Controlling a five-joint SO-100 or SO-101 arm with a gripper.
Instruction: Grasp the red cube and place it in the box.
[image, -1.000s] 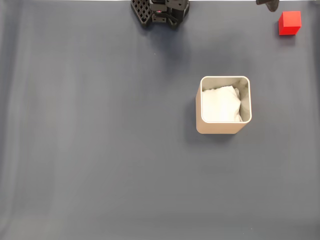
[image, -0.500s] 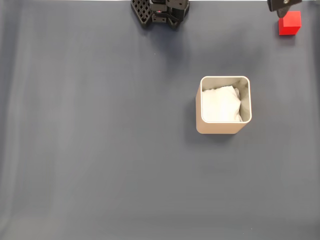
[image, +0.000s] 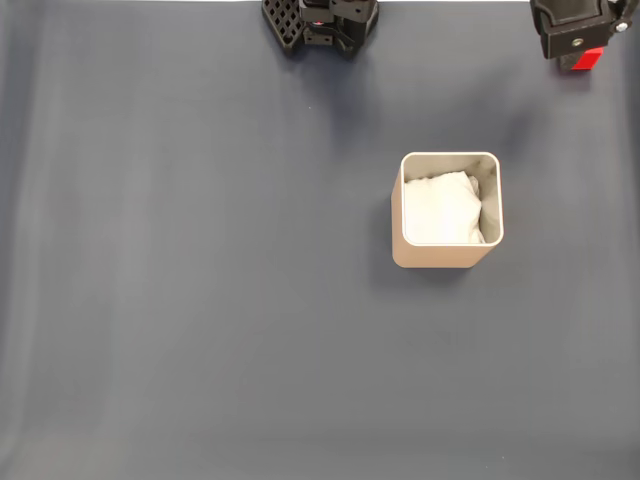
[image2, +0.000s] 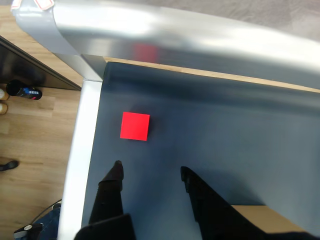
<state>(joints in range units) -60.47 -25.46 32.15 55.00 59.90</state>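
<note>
The red cube (image2: 135, 126) lies flat on the dark blue mat close to the table's corner. In the wrist view my gripper (image2: 151, 169) is open, its two black fingers spread just short of the cube and holding nothing. From the fixed view the gripper (image: 575, 38) hangs over the top right corner and hides most of the cube (image: 588, 59); just a red sliver shows below it. The beige box (image: 447, 257) with white padding stands right of the mat's centre, well apart from the cube and the gripper.
The arm's black base (image: 320, 22) sits at the top middle edge. In the wrist view, silver rails (image2: 80, 150) border the table on two sides of the cube, with wooden floor (image2: 35, 130) beyond. Open mat spreads left of and below the box.
The gripper has come further into the fixed view at the top right and now covers most of the cube. Cube and box have not moved.
</note>
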